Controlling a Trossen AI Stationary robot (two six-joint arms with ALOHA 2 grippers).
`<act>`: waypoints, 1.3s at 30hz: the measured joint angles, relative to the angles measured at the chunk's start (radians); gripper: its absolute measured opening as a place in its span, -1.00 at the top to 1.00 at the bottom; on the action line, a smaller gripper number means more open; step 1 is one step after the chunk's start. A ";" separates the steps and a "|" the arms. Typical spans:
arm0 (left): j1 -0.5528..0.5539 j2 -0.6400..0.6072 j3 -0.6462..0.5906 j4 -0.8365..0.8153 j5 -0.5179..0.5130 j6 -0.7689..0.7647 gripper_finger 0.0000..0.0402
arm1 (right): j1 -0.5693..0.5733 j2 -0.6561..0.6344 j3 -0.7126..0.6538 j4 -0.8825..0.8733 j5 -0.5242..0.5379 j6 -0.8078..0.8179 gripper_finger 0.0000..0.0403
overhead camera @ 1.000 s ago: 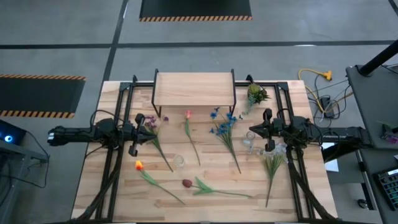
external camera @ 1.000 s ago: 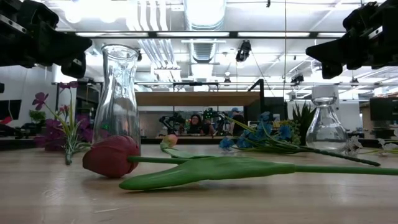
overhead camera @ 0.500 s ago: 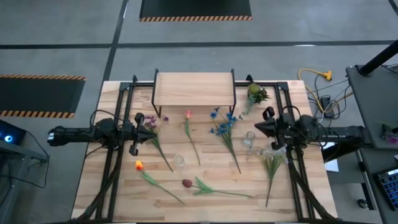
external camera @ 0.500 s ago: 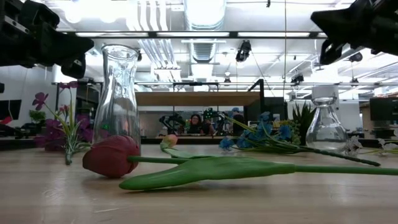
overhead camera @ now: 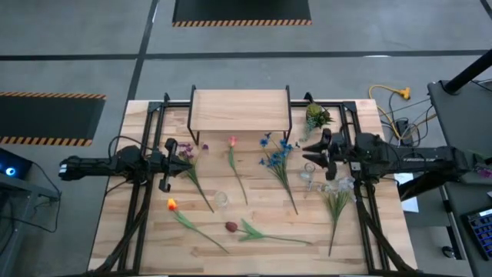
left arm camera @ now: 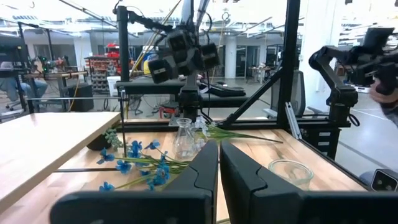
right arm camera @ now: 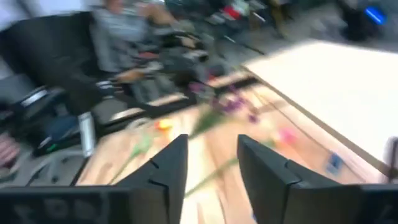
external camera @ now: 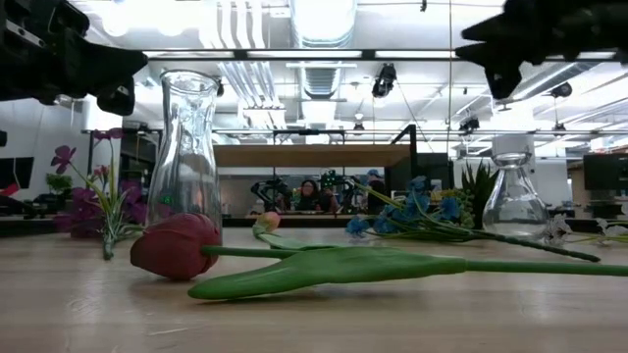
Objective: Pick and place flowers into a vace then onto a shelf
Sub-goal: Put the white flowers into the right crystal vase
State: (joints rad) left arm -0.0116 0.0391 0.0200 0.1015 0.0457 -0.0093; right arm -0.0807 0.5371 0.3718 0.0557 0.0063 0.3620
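The flowers lie loose on the tabletop in the high view: purple (overhead camera: 184, 151), pink (overhead camera: 233, 142), blue (overhead camera: 275, 154), orange (overhead camera: 171, 205), dark red (overhead camera: 231, 227) and pale white (overhead camera: 338, 187). A tall clear vase (overhead camera: 221, 198) (external camera: 186, 157) and a small bulbous vase (overhead camera: 309, 174) (external camera: 512, 201) stand upright. The shelf (overhead camera: 241, 110) stands at the far edge. My left gripper (overhead camera: 175, 160) (left arm camera: 219, 155) hovers shut beside the purple bloom. My right gripper (overhead camera: 310, 151) (right arm camera: 212, 162) hangs open above the small vase, pointing toward the table's left.
A yellow-green tuft (overhead camera: 317, 115) sits by the shelf's right end. Black frame rails (overhead camera: 146, 192) run along both sides of the table. Bare wood lies along the near edge (overhead camera: 254, 258). People sit in the room beyond the table (external camera: 312, 196).
My right gripper has risen and swung toward the table's left and slightly toward the far edge. The flowers and both vases have stayed in place.
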 joint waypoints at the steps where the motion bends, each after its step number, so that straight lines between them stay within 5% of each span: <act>1: 0.000 0.000 0.000 0.000 0.000 -0.001 1.00 | 0.000 0.023 0.042 -0.061 0.042 0.034 0.29; 6: 0.000 0.000 0.000 0.000 0.000 -0.003 1.00 | 0.004 0.143 0.211 -0.339 0.202 0.136 0.23; 19: 0.000 0.000 0.000 -0.011 0.000 -0.003 1.00 | 0.096 0.355 0.452 -0.688 0.234 0.433 0.29; 29: 0.000 0.000 0.000 -0.014 0.000 -0.004 1.00 | 0.299 0.447 0.557 -0.906 0.268 0.762 0.30; 39: 0.000 0.000 -0.001 -0.014 0.000 -0.004 1.00 | 0.596 0.627 0.811 -1.163 0.441 1.050 0.31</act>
State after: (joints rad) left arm -0.0120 0.0391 0.0193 0.0872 0.0460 -0.0132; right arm 0.5157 1.1639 1.1828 -1.1074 0.4468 1.4118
